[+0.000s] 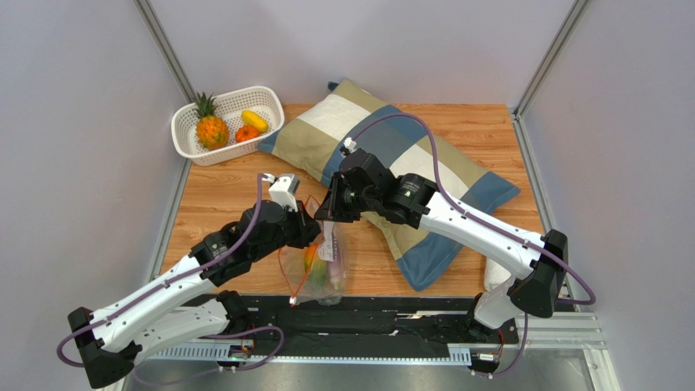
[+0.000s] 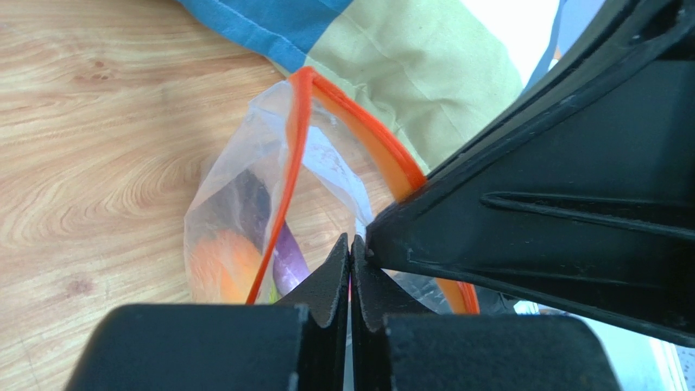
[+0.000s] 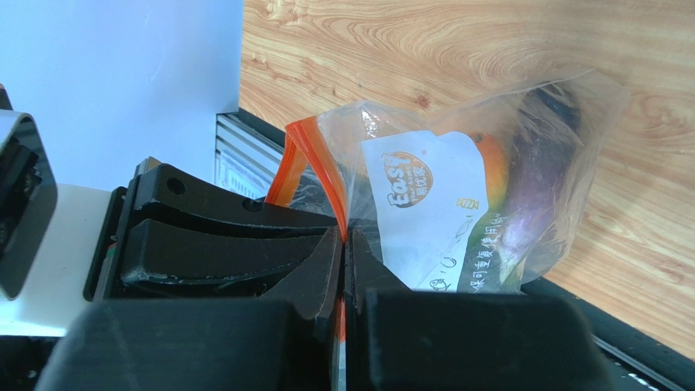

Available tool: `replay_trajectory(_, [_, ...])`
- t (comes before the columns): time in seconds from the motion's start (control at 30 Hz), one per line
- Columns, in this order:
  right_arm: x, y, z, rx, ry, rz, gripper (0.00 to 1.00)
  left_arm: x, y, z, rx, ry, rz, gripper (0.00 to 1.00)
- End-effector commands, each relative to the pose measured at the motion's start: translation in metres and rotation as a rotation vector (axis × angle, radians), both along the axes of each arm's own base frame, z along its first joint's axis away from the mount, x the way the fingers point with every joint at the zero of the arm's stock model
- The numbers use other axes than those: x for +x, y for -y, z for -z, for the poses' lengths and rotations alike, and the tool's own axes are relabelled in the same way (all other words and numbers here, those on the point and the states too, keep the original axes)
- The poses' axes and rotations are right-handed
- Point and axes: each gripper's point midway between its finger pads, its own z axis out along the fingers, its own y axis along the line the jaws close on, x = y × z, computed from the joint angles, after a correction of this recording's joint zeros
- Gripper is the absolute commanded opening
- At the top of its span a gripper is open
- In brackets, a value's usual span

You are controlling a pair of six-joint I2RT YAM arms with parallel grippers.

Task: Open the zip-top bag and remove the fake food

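A light wooden surface (image 1: 220, 199) carries a blue-and-beige patchwork pillow (image 1: 391, 147) and, far left, a white perforated basket (image 1: 181, 137). Near centre hangs the clear, orange-red-stripped zip-top bag (image 1: 326, 273), with the jaws of the left gripper (image 1: 314, 228) in its mouth, those of the right gripper (image 1: 328, 213) clamped on its rim and orange and purple plastic food (image 3: 489, 175) inside.

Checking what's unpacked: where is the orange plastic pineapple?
Top view: the orange plastic pineapple sits in the white perforated basket, far left, beside the patchwork pillow.

The wooden table (image 1: 489, 130) bears a white basket (image 1: 222, 152), a checked pillow (image 1: 383, 138) and, near-edge, the zip-top bag (image 1: 326, 277) (contact unclear).
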Motion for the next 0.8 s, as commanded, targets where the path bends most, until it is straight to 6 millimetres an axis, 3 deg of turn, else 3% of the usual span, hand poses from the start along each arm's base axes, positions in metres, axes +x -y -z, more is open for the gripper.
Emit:
replay_trajectory(0.0, [0.007,-0.001,-0.031,0.128,0.000,0.065,0.00,0.003,-0.006,-0.005,-0.052,0.017,-0.059,0.00])
replay_trajectory(0.23, [0.019,0.013,-0.055,0.229,0.006,0.167,0.00,-0.008,-0.009,0.034,0.024,0.001,-0.030,0.04])
replay_trajectory(0.53, [0.016,0.002,-0.057,0.267,-0.006,0.101,0.00,-0.005,-0.015,0.047,0.130,0.120,-0.026,0.15])
replay_trajectory(0.77, [0.025,0.002,-0.056,0.274,-0.005,0.116,0.00,-0.022,-0.007,0.048,0.047,0.150,0.090,0.18])
